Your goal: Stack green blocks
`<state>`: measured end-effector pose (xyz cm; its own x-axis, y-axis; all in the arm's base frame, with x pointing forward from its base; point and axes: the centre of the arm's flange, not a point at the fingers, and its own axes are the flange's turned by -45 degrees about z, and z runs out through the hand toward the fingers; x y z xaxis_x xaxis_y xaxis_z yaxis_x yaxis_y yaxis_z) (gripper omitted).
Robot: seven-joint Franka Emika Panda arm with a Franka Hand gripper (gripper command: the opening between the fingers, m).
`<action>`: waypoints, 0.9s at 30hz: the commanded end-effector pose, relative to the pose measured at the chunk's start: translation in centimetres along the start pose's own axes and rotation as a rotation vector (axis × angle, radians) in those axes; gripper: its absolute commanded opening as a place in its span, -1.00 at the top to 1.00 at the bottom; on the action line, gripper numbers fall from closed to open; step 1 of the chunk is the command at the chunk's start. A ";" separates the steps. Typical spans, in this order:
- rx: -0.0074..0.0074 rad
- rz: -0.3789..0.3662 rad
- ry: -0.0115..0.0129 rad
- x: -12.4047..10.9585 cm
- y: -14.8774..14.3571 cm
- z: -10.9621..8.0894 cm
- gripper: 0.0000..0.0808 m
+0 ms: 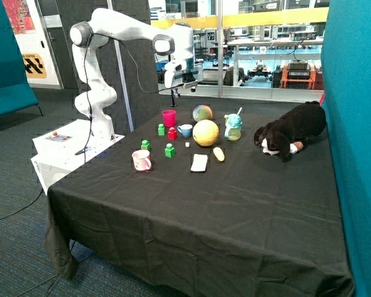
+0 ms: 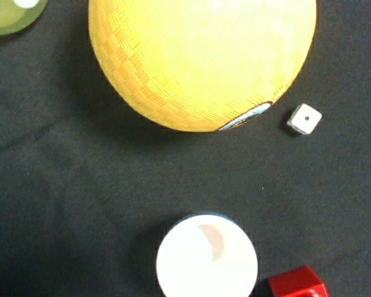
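Desk: covered with a black cloth; carries all items below, gathered toward its far edge.

Green blocks, three, none stacked: one near the far edge beside the red block; one just behind the pink-patterned mug; one between that mug and the white flat object.

Other items: magenta cup at the far edge; small blue-rimmed cup beside the red block; yellow ball; multicoloured ball behind it; teal lidded cup with straw; small white die; yellow oblong object; dark plush dog toward the desk's side edge by the teal wall.

Gripper: raised above the far edge, over the magenta cup and blue-rimmed cup, holding nothing visible. Whether its fingers are open or closed cannot be told.

Wrist view: looks down on the yellow ball, die, blue-rimmed cup and red block.
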<state>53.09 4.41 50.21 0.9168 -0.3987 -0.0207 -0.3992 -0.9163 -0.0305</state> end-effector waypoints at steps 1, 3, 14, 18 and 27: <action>-0.0363 -0.674 0.0097 -1.0 5.4 5.1 -1.00; -0.0363 -0.674 0.0097 -0.9 5.4 5.1 -1.00; -0.0363 -0.671 0.0097 -1.1 5.3 5.1 -0.44; -0.0361 -0.650 0.0101 -1.3 5.2 5.1 -0.45; -0.0362 -0.667 0.0098 -1.8 4.9 5.1 -0.44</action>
<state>50.08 0.79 45.47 0.9825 0.1860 -0.0073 0.1860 -0.9825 0.0017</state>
